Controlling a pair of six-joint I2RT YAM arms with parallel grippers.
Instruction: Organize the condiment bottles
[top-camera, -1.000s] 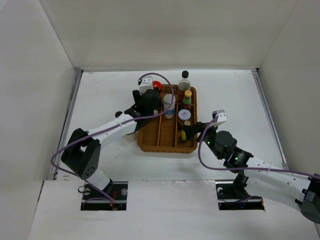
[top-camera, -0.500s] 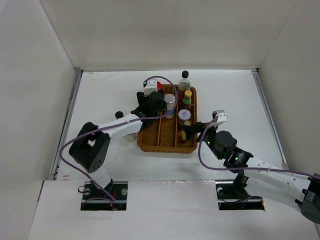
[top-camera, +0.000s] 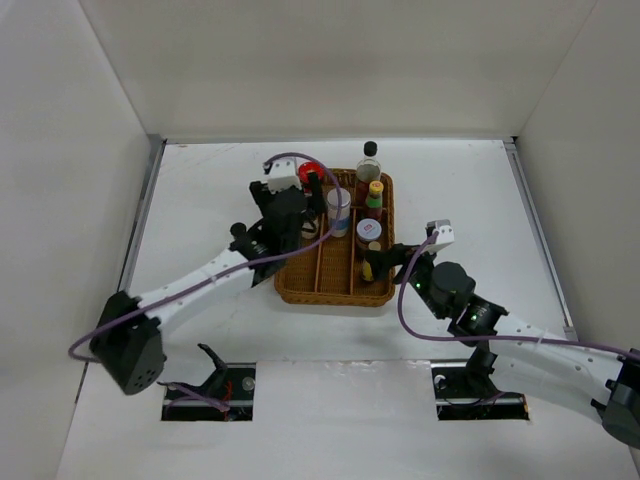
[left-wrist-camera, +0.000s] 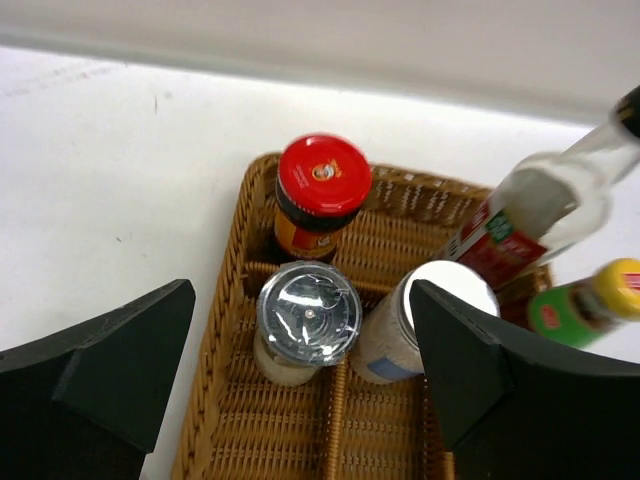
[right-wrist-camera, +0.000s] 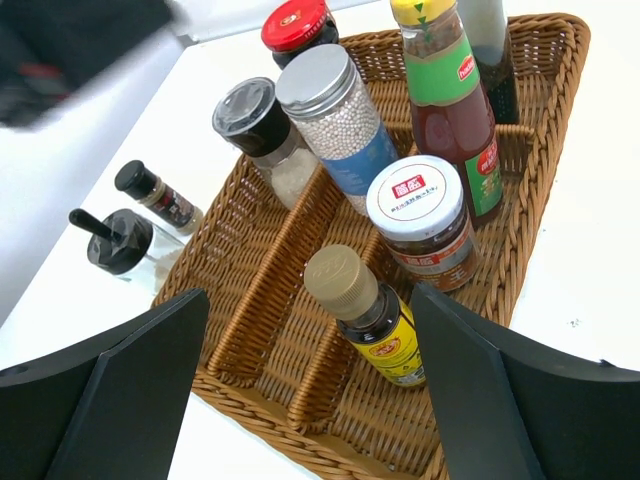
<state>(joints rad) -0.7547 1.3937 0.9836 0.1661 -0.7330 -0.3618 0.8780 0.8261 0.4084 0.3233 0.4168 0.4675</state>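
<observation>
item: wicker tray (top-camera: 332, 296), three lanes, mid-table.

inside, upright: seven condiment bottles.
- left lane: red-lidded jar (left-wrist-camera: 322, 175), with the clear-topped shaker (left-wrist-camera: 308, 312) just in front of it.
- middle lane: silver-capped jar (left-wrist-camera: 440, 300).
- right lane, back to front: black-capped clear bottle (top-camera: 369, 160), yellow-capped sauce bottle (right-wrist-camera: 445, 80), white-lidded jar (right-wrist-camera: 420, 205), tan-capped sauce bottle (right-wrist-camera: 348, 290).

outside, on the table just beside the tray's left rim: small black-capped spice bottle (right-wrist-camera: 158, 197) standing upright, and a black-lidded glass pot (right-wrist-camera: 118, 245).

left gripper (left-wrist-camera: 300, 300): fingers spread wide and holding nothing. the clear-topped shaker stands below and between them, untouched.

right gripper (right-wrist-camera: 310, 292): fingers spread wide and empty, straddling the tan-capped sauce bottle without contact.

hazards, as i judge them:
- the back corner is packed tight, so a left finger leaving at a slant could clip the silver-capped jar and tip it into its neighbours.
- the left forearm passes over the two outside pieces; a low sweep could knock the spice bottle over.
- if the right fingers close here, the outer one may catch the white-lidded jar.
</observation>
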